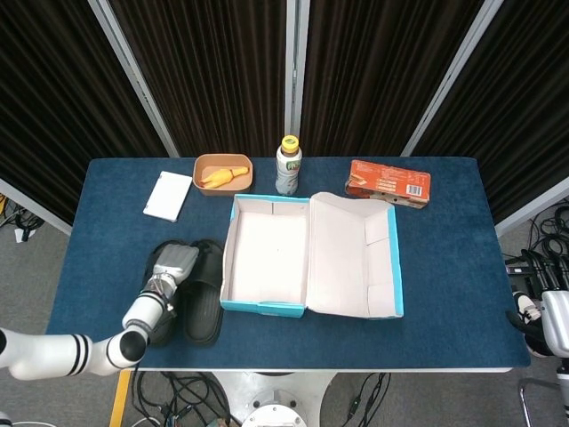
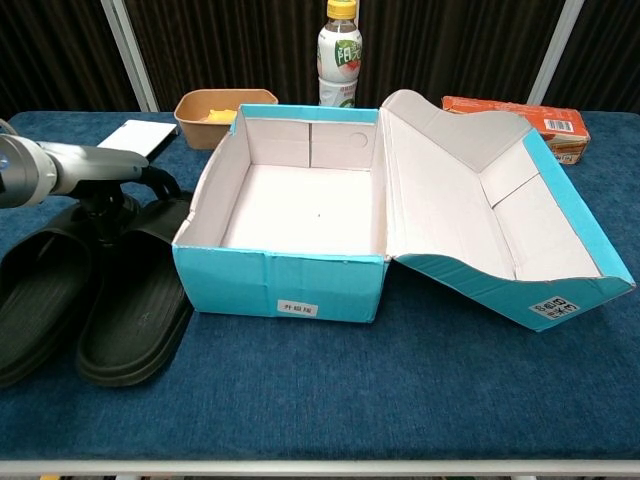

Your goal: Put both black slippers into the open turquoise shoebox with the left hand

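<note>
Two black slippers beside an open turquoise shoebox [image 2: 280, 275], with the left hand [image 1: 175, 264] lowered over them.

The slippers — matte, moulded, rubbery slides with broad rounded straps — are laid side by side on the blue felt-like tablecloth [image 1: 444, 267], just left of the box: the outer slipper [image 2: 40, 290] and the inner slipper [image 2: 135, 310], the latter close against the box wall. Neither is in the box, whose plain white cardboard interior is seen with the lid folded flat to the right. The silver-grey left hand is set down on the slippers' straps; whether anything is gripped cannot be told. The right hand [image 1: 553, 325] is seen only partly at the frame edge — its state cannot be told.
</note>
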Tool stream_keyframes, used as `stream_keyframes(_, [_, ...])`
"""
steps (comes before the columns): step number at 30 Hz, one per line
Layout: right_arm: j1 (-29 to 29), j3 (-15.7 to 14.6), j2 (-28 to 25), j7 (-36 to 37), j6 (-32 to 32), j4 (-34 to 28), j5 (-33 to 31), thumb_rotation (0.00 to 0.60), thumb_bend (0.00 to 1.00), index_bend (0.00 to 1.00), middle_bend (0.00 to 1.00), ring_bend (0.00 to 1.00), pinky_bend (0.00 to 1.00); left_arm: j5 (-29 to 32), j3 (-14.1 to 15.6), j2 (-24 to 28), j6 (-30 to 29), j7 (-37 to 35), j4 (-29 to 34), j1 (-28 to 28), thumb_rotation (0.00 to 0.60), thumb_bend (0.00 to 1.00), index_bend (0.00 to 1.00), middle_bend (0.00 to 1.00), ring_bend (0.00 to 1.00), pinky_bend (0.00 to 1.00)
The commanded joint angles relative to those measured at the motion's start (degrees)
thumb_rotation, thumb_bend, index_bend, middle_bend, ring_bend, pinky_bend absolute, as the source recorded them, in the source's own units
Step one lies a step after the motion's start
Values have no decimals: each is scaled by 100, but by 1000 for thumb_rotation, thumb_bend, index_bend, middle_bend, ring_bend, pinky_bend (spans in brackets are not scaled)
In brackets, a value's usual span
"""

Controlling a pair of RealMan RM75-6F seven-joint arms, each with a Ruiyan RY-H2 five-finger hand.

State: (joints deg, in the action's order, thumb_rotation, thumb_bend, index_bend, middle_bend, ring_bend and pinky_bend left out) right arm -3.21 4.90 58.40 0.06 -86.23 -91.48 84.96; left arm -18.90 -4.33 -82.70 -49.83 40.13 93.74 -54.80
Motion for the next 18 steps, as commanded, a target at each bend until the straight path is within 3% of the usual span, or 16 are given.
stream_keyframes(1, [-3,1,12,18,13,16,-13,600,26,32,99,0,62,399,126,-159,12,301,-187,-271,600,0,116,109,720,750])
stream_keyframes(5, [6,3,25,50,21,48,-44,600,26,31,99,0,62,810,186,-338,-37,530,-420,-499,600,0,184,183,750,757])
stream_keyframes(10, [24,17,37,112,13,94,-90,600,26,32,99,0,62,800,142,-490,-166,391,-639,-481,600,0,493,486,850,852])
stream_keyframes(18, [-18,34,64,173,63,161,-85,600,26,32,99,0,61,342,-6,-220,-387,-62,-381,-259,600,0,590,578,861,866])
